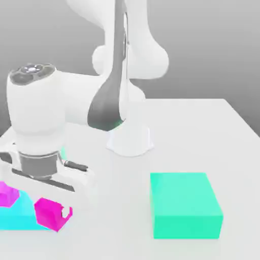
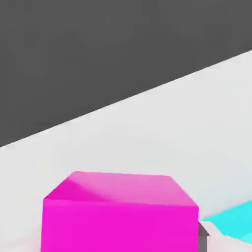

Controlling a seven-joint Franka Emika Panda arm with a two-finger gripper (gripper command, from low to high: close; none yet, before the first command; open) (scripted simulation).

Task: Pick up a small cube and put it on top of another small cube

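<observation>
A: We found one small magenta cube (image 1: 51, 213) low at the exterior view's left, right under the hand (image 1: 53, 203). It seemed to sit between the fingers, with a pale fingertip (image 1: 65, 212) showing against its right-hand face.

B: And in the hand view we saw that same cube (image 2: 118, 214) filling the near part of the picture, top face lit and front face a flat pink. A grey-white bit of finger (image 2: 209, 236) pressed up against its side there.

A: So we read the hand as closed narrowly on the cube. Whether the cube was lifted or resting on the surface (image 1: 193, 132), we could not tell.

B: We agreed on that. The second magenta cube (image 1: 7, 195) was at the far left edge of the exterior view, partly cut off, sitting on a flat cyan block (image 1: 20, 216).

A: The held cube was just beside that cyan block, overlapping its right end as we saw it. A sliver of cyan (image 2: 234, 219) also showed next to the cube in the hand view.

B: Well apart, toward the exterior view's right, we saw the big flat teal block (image 1: 185, 205) lying on the white surface.

A: Behind everything stood the arm's round white base (image 1: 130, 139), near the middle of the surface.
</observation>
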